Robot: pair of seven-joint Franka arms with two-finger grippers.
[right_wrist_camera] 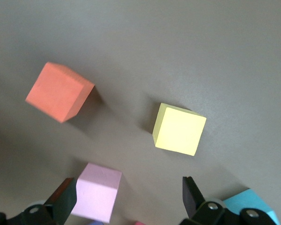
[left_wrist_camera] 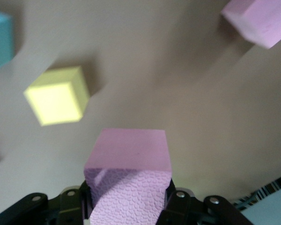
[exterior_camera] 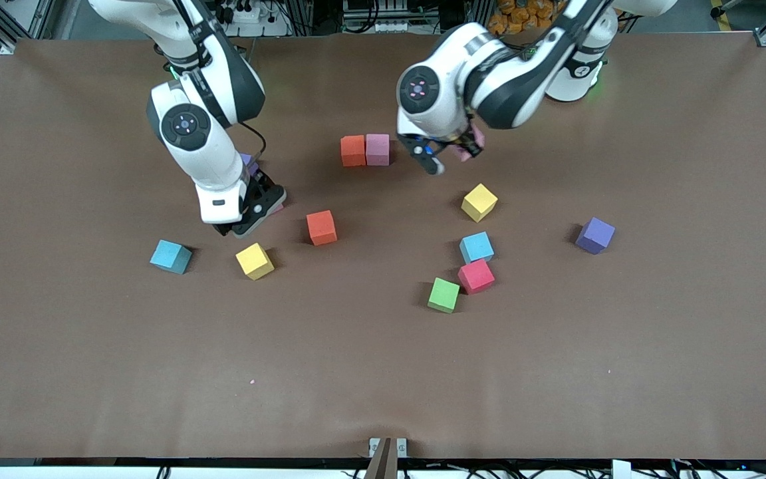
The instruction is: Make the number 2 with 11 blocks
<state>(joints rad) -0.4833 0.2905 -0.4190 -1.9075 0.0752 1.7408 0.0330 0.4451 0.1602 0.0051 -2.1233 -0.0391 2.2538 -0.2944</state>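
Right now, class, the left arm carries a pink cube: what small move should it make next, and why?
Probably lower the pink cube, clamped in the left gripper, beside the orange cube and pink cube, which sit touching in a row, to extend the figure.

Front view: high, facing both robot bases, taking in the whole table [exterior_camera: 383, 372]. Wrist views: close, aimed downward past each arm's fingers. Shared with front: nearby cubes on tabletop.

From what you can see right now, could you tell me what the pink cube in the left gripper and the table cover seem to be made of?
Pink cube: likely matte foam; dull, with a pebbled cut face. Table cover: perhaps brown paper or fabric; flat, glare-free.
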